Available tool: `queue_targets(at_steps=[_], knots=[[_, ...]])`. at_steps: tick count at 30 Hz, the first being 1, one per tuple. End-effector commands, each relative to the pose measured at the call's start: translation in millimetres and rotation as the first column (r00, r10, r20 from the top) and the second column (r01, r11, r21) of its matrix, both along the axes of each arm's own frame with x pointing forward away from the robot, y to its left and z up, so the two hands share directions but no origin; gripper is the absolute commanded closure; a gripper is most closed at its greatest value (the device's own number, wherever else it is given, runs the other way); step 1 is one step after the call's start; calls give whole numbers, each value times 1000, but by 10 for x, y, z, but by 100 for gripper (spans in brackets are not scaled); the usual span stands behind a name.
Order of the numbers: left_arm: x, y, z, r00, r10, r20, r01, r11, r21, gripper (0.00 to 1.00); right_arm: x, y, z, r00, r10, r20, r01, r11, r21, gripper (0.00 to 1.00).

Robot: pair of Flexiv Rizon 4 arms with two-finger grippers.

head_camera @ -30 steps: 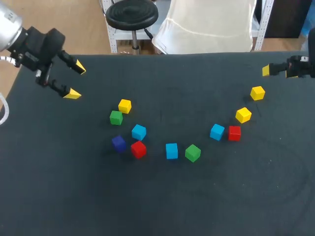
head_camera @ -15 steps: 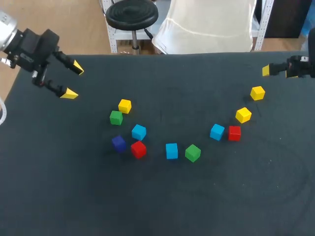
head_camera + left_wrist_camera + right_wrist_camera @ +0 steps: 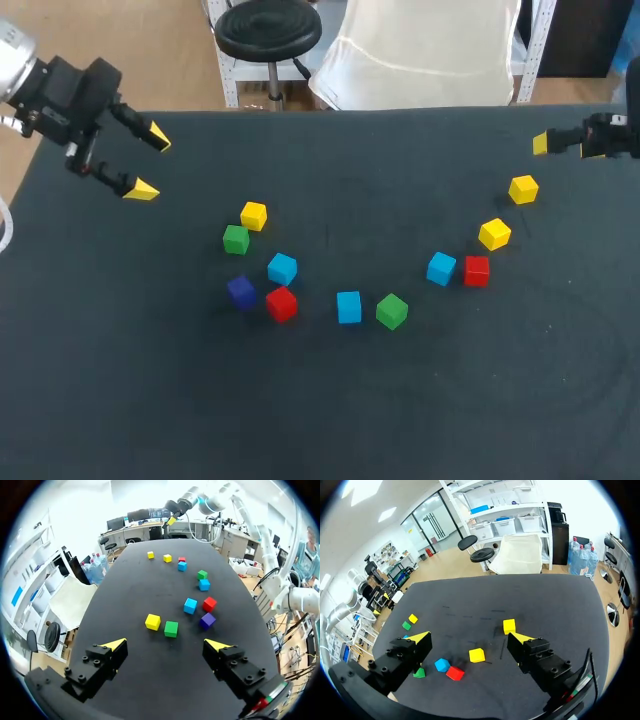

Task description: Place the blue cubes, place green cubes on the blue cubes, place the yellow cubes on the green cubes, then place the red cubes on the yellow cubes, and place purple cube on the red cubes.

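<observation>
Scattered cubes lie in an arc on the dark table (image 3: 330, 400). At the left are a yellow cube (image 3: 253, 215), green cube (image 3: 236, 239), blue cube (image 3: 282, 268), purple cube (image 3: 241, 291) and red cube (image 3: 281, 303). In the middle sit a blue cube (image 3: 348, 307) and a green cube (image 3: 392, 311). At the right are a blue cube (image 3: 441, 268), red cube (image 3: 476, 270) and two yellow cubes (image 3: 494, 234) (image 3: 523, 188). My left gripper (image 3: 150, 163) (image 3: 166, 645) hangs open and empty at the far left corner. My right gripper (image 3: 545, 145) (image 3: 470, 638) hangs open and empty near the far right edge.
From the left wrist view the yellow cube (image 3: 152, 622) and green cube (image 3: 171, 628) are nearest ahead of the fingers. In the right wrist view two yellow cubes (image 3: 509, 626) (image 3: 477, 655) lie just ahead. All cubes sit apart, none stacked.
My left arm drew back slightly toward the left edge a second ago, then held still. The right arm and all cubes stayed put.
</observation>
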State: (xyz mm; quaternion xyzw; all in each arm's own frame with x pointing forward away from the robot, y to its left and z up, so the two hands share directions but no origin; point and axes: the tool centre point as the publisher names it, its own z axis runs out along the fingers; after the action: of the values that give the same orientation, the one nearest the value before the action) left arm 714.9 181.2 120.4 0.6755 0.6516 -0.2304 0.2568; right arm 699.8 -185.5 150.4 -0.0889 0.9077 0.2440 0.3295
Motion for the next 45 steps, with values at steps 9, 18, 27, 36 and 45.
queue_targets(at_steps=[9, 18, 27, 36, 45], knots=[[7, 2, -4, 1000, -2, 1, 2, 1000, 0, 0, -172, -69, 84, 606, 795, 14, -785, 601, -150, 0], [7, 2, -4, 1000, -2, 1, 2, 1000, 0, 0, -172, -69, 84, 606, 795, 14, -785, 601, -150, 0], [7, 2, -4, 1000, -2, 1, 2, 1000, 0, 0, -172, -69, 84, 606, 795, 14, -785, 601, -150, 0], [7, 2, -4, 1000, -2, 1, 2, 1000, 0, 0, -252, 435, 385, 339, 936, -99, -851, 260, -456, 0], [7, 2, -4, 1000, -2, 1, 2, 1000, 0, 0, -477, 1066, 443, 238, 884, -402, -792, -63, -607, 0]])
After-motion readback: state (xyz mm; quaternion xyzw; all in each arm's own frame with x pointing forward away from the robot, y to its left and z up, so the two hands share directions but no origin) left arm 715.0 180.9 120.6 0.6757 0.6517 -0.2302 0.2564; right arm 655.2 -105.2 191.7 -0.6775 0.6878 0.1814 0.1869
